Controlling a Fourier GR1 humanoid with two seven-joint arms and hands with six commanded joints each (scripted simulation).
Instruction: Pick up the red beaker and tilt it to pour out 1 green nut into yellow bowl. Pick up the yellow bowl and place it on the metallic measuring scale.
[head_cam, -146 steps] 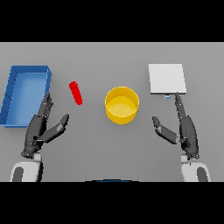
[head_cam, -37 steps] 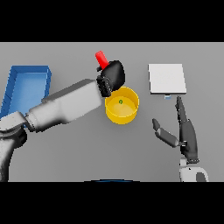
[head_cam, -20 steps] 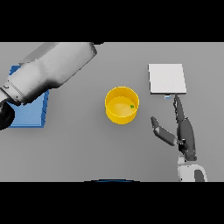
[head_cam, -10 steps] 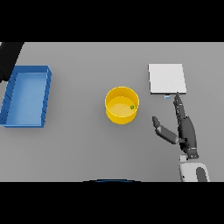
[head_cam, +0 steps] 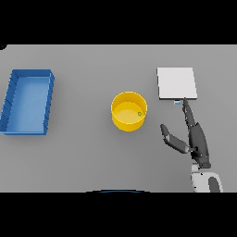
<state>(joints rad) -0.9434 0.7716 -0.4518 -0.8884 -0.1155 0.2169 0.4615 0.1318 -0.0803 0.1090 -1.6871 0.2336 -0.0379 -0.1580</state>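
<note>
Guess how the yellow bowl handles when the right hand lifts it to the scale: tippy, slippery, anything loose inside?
The yellow bowl looks wide, low and rigid, so it probably won't tip. Its smooth round wall shows no handle, so the right hand may slip unless it grips the rim. The green nut lies loose inside and would likely slide if the bowl tilts.

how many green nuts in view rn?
1. The green nut lies inside the yellow bowl, near its right wall. None shows on the table or in the blue bin. The red beaker is out of view, so any inside it can't be counted.
</note>
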